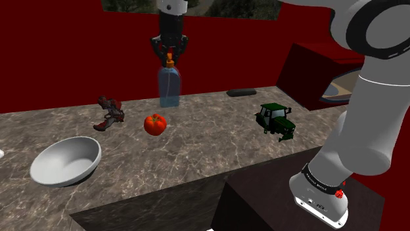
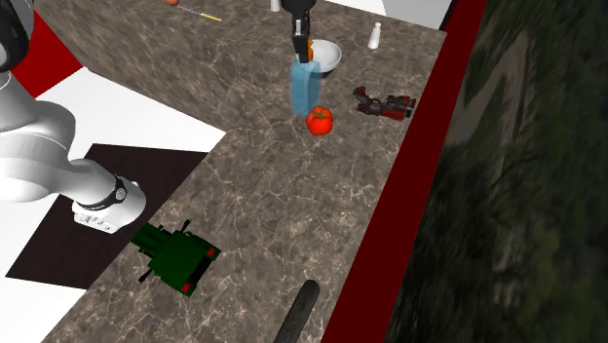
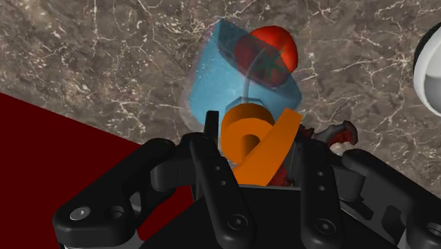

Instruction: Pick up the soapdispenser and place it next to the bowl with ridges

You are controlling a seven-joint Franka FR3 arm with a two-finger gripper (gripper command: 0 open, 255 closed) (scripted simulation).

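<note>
The soap dispenser point(image 1: 169, 88) is a clear blue bottle with an orange pump point(image 3: 256, 138) on top. My gripper point(image 1: 169, 58) comes straight down from above and is shut on that pump. The bottle point(image 2: 304, 86) stands upright over the far part of the marble counter; whether its base touches the stone I cannot tell. In the wrist view the blue body point(image 3: 237, 67) hangs beyond my gripper point(image 3: 251, 152). The grey-white bowl point(image 1: 66, 161) sits near the counter's front at the shoulder view's left, well apart from the bottle. It also shows as bowl point(image 2: 326, 56) and as a rim point(image 3: 431, 67).
A red tomato point(image 1: 155, 124) lies between bottle and bowl. Nearby are a red-brown toy point(image 1: 110, 113), a green tractor point(image 1: 276, 120) and a flat black object point(image 1: 242, 93). The counter point(image 1: 217, 151) ends at a dark red wall behind. A white shaker point(image 2: 374, 36) stands near the bowl.
</note>
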